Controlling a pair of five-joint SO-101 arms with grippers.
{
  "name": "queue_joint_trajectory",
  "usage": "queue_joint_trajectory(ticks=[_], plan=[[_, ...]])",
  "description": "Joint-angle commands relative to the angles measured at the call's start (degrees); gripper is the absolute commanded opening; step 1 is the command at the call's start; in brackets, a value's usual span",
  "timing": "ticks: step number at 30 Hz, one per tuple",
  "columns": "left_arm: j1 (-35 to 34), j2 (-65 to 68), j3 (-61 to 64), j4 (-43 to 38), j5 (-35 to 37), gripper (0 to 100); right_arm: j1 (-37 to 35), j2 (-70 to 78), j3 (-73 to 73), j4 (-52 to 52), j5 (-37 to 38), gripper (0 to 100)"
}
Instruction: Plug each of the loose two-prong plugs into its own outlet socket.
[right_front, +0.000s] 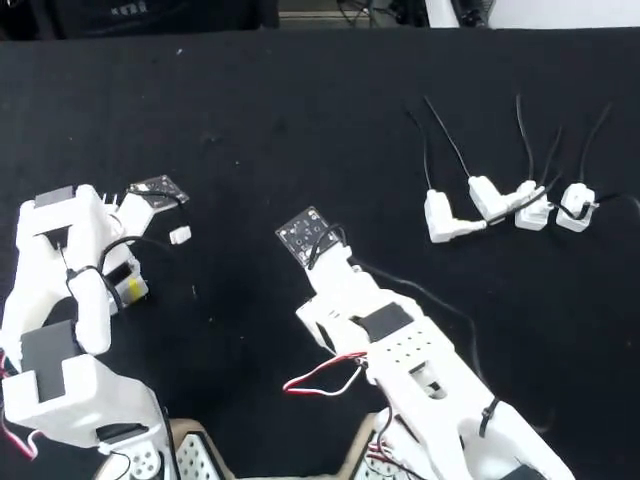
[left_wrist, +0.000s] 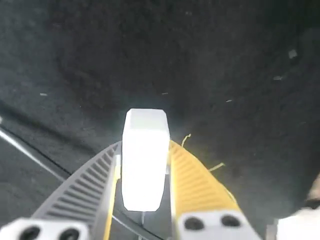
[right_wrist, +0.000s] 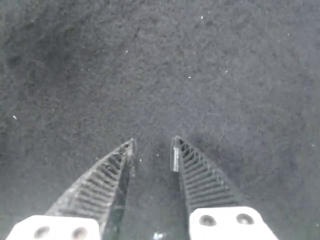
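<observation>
Left claw (left_wrist: 145, 146) pinches a white plug (left_wrist: 145, 172) between its two fingers.
The held plug is over the black cloth (right_front: 300, 120) at the table's left side; the right claw (right_wrist: 153, 142) is spread, nothing in it, well apart from the corded white plugs (right_front: 487, 197).

Held plug (left_wrist: 145, 160): white block with rounded corners, pinched between the fingers of the left gripper (left_wrist: 144, 150).
Plug row: white bodies with thin black cords, lying close together at far right: L-shaped plug (right_front: 443, 221), second plug (right_front: 487, 196), third plug (right_front: 532, 211), fourth plug (right_front: 575, 207).
</observation>
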Motion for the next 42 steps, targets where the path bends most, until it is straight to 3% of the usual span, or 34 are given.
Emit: queue_joint_trajectory(ticks=[1,5,8,13,21,26,31,34,39,42], plan=[[7.1,-5.1,-7.3,6.0,18.2,3,-0.4,0.4,-0.2,-1.1,0.0,11.0],[14.0,-8.8,-12.8,6.9,45.0,3,-0.4,0.4,-0.2,-1.1,0.0,11.0],[16.4,-9.1,-16.2,6.7,58.2,3,-0.4,0.3,-0.2,-1.0,0.0,11.0],[16.6,-6.1,-21.4,6.6,65.4,3,-0.4,0.4,-0.2,-1.0,0.0,11.0],[18.9,11.4,-30.5,3.1,81.1,3,-0.4,0.4,-0.1,-0.9,0.0,11.0],[22.7,21.4,-34.9,5.9,81.3,4,-0.4,0.1,-0.2,-0.9,0.0,11.0],[26.6,25.0,-43.5,15.6,78.8,23,-0.4,0.1,-0.3,-0.9,0.0,11.0],[26.2,24.6,-49.2,20.4,74.4,30,-0.4,0.1,-0.3,-0.9,0.0,11.0],[20.6,24.1,-59.5,28.0,60.8,30,-0.4,0.1,-0.2,-0.9,0.0,11.0],[15.4,24.4,-61.6,28.1,52.1,30,-0.4,0.0,-0.4,-0.9,0.0,11.0]])
